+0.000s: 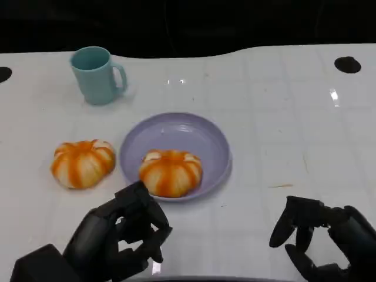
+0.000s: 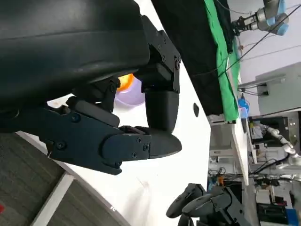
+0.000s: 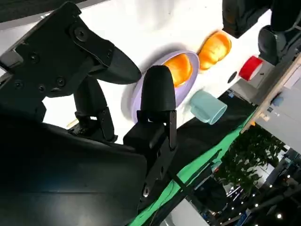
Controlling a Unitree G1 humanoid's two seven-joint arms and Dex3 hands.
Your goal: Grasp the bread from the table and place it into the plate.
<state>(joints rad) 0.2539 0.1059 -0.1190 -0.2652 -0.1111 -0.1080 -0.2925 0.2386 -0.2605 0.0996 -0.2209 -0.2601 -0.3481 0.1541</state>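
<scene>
Head view gives you the white tabletop [image 1: 282, 117] with a round lavender plate [image 1: 200, 132] near its middle, and a round orange-and-white glazed bread roll [image 1: 170, 172] lies inside that plate, against the rim on the side nearest the robot. A second round orange-and-white bread roll [image 1: 83, 163] sits on the bare table just beside the plate, toward the table's left edge, apart from the rim. A light teal ceramic mug [image 1: 96, 74] stands upright toward the far left corner, well apart from both rolls. Your left hand [image 1: 126, 238] hovers at the near edge, just short of the plate, its black fingers [image 1: 144, 202] curled inward around nothing, so it is clenched and empty. Your right hand [image 1: 320, 235] hangs by the near edge toward the right, well apart from the plate, fingers nearly closed and holding nothing. In the left wrist view you see the left hand [image 2: 141, 132] with its fingers folded in over the table. In the right wrist view the right hand's fingers [image 3: 157, 94] stand a little apart, with the plate [image 3: 141, 89], both rolls and the mug [image 3: 207, 106] beyond them.
</scene>
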